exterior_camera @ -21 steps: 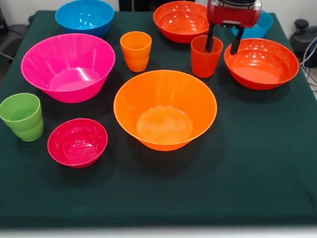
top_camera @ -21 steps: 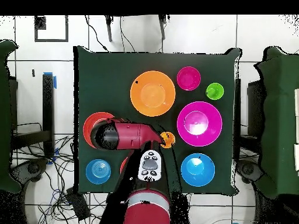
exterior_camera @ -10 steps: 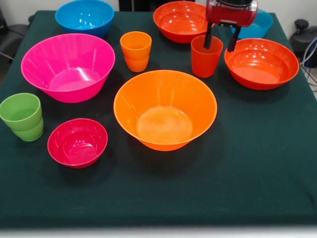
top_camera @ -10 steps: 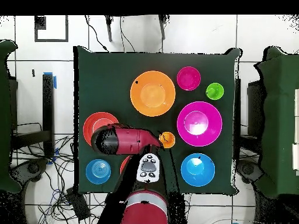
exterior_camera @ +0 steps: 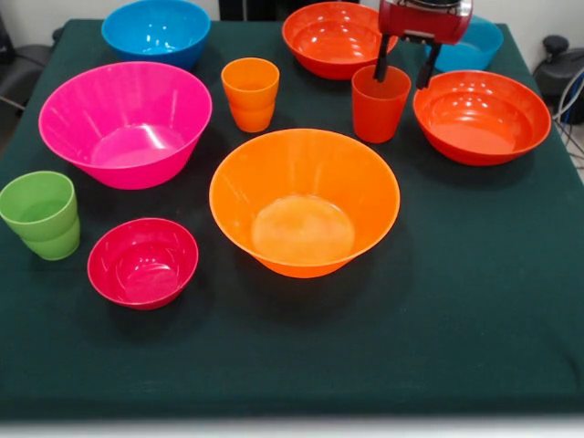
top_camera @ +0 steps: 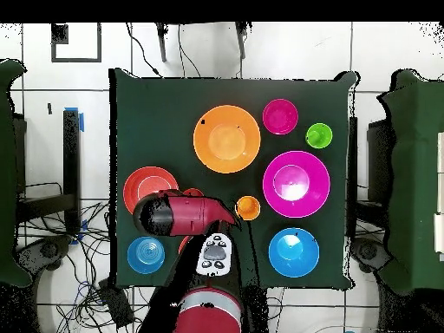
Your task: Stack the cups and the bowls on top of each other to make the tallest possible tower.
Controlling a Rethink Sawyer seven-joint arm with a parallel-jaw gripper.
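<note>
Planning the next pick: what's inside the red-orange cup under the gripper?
The red-orange cup looks empty. The open gripper hangs above its rim, fingers outside; its bottom is hidden.

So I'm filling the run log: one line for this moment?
gripper: open, above glossy red-orange plastic cup | cup: upright on table | wide orange plastic bowl: empty | stacking: not begun

Widest bowl [exterior_camera: 304,201] mid-desk [exterior_camera: 474,301]. Second wide bowl [exterior_camera: 125,123] to its left; one cup [exterior_camera: 249,94] behind, between them. Hand [exterior_camera: 402,71] above another cup [exterior_camera: 380,103], far right.
</note>
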